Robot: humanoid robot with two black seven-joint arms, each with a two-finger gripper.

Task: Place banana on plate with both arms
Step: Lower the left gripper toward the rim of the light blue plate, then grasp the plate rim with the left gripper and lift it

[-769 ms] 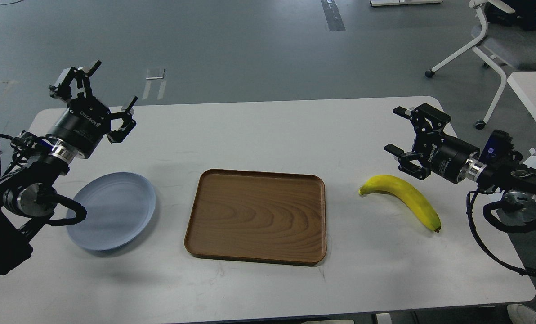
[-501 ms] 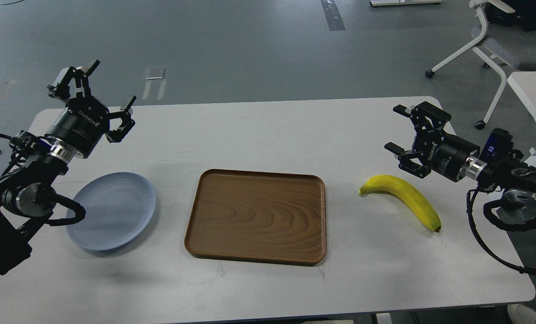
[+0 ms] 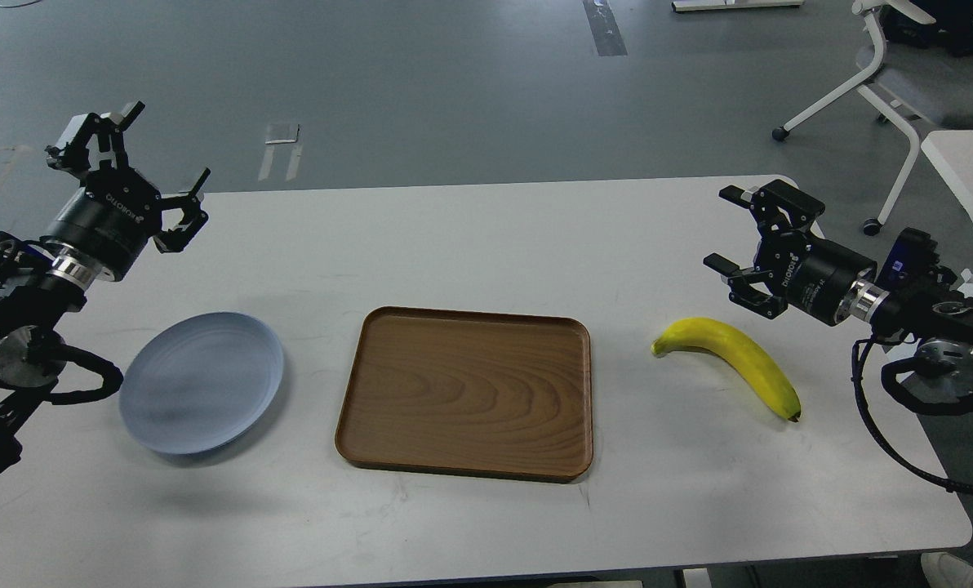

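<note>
I see the banana (image 3: 731, 364) lying right of the tray (image 3: 465, 393); plate (image 3: 201, 382) left; left gripper (image 3: 166, 153) and right gripper (image 3: 731, 229) both spread, holding nothing.

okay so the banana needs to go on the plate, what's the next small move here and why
Probably lower the right gripper toward the middle of the banana. Its fingers are spread and empty, and it hangs just behind the banana, which lies on the table right of the tray. The left gripper is open too, but far from it, near the plate.
</note>
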